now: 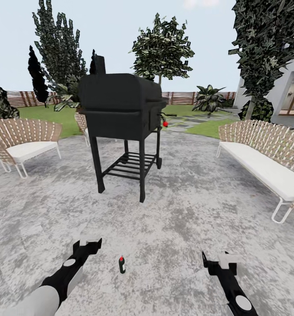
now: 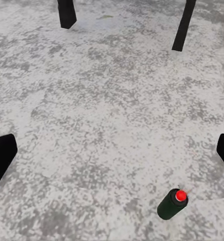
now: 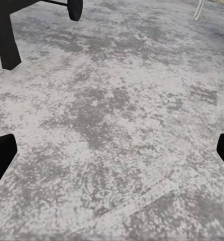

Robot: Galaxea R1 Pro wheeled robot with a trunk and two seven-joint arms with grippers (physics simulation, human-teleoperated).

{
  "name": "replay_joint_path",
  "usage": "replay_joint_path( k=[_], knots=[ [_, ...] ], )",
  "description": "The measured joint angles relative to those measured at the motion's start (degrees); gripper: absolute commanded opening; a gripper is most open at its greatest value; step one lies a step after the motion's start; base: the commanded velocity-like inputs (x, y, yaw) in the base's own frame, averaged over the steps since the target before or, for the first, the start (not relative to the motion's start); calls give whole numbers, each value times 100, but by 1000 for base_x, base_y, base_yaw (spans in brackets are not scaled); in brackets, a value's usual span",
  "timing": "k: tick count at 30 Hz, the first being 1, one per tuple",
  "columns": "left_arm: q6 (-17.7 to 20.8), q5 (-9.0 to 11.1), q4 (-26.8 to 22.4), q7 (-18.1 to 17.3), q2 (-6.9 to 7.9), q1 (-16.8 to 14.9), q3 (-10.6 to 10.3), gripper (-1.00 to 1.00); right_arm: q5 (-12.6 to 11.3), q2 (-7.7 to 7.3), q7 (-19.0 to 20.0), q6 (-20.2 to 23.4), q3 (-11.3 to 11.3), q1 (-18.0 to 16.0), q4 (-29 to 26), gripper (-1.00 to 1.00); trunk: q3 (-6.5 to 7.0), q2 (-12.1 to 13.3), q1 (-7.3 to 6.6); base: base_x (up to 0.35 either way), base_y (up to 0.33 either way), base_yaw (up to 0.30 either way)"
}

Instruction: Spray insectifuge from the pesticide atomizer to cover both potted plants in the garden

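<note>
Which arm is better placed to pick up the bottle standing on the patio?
Left, probably. The pesticide atomizer stands between the arms, nearer the left gripper than the right gripper. It also shows in the left wrist view. Both jaws are open.

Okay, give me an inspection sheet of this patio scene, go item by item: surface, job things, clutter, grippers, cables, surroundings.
Surface: grey mottled paved patio.
Job's things: pesticide atomizer, dark green with a red top, standing upright on the paving between the arms; potted plants not identified.
Clutter: nothing seen.
Grippers: left gripper open, empty; right gripper open, empty.
Cables: nothing seen.
Surroundings: black grill, wicker chair, wicker bench, fence, trees, house wall.
</note>
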Motion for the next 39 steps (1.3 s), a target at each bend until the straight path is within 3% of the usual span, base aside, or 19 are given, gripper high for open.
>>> replay_joint_path(
  k=[1,5,13,30,36,39],
  knots=[
    [-171,-141,65,0,-8,19,-63,100,-2,7,102,-4,15,0,30,100,0,0,0,231,-209,0],
    [-235,-185,126,1,-7,29,-77,100,-2,9,144,-5,18,0,63,100,0,0,0,231,-211,0],
    [-253,-181,136,8,-7,31,-73,100,-6,18,150,-6,18,0,107,100,0,0,1,193,-224,0],
    [-279,-144,134,11,0,48,-38,100,-13,18,142,-12,11,0,111,100,0,0,2,8,-241,0],
    [-592,-150,102,8,13,113,-41,100,-14,18,141,-14,8,-1,107,100,0,0,2,0,-15,0],
    [-654,-146,122,8,16,117,-42,100,-14,18,140,-15,4,0,110,100,-53,-119,68,0,-1,0]
  ],
)
